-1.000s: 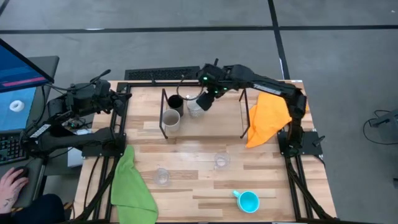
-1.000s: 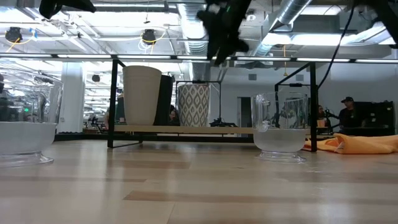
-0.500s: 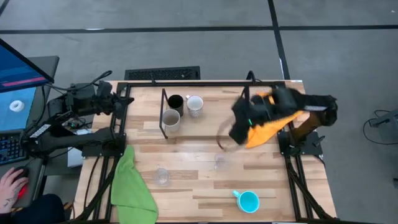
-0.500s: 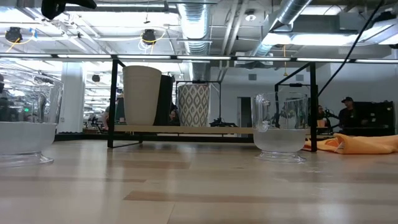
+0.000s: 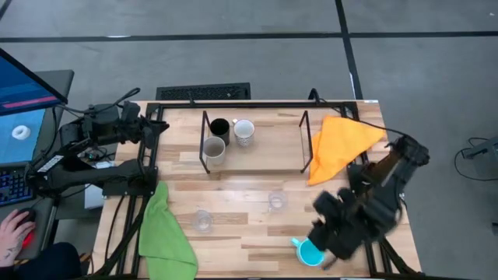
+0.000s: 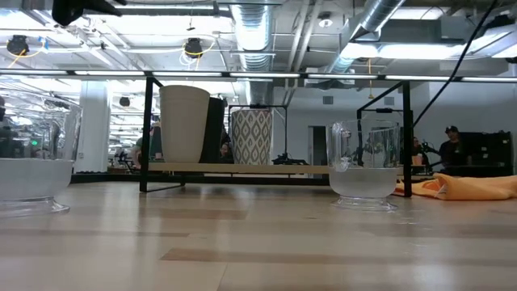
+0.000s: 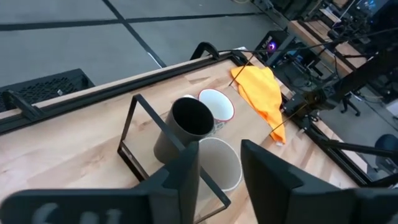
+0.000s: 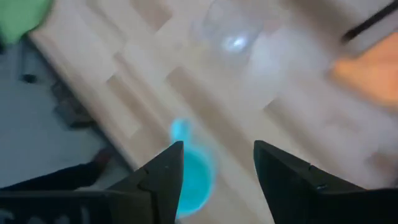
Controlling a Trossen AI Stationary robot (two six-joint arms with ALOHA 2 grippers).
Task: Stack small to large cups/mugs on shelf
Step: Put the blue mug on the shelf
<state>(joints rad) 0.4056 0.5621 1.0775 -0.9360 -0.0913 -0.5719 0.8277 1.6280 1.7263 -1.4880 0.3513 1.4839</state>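
On the shelf stand the black mug, the white mug and the grey-beige mug, each on its base, at the board's left end. Two clear glass cups stand on the table in front of it. The light blue mug stands near the table's front edge. My right gripper is still moving toward it, part open and high above the table; in the right wrist view the mug shows beside one finger of the gripper. My left gripper waits open at the table's left edge.
An orange cloth hangs over the outer frame at the right. A green cloth lies over the table's near left edge. A person's hand rests beside a screen off the table's left. Bare board lies right of the mugs on the shelf.
My right gripper has left the white mug on the shelf, swung toward the table's right edge past the orange cloth, then come toward the near edge, and now moves toward the light blue mug. The white mug stays upright on the shelf.
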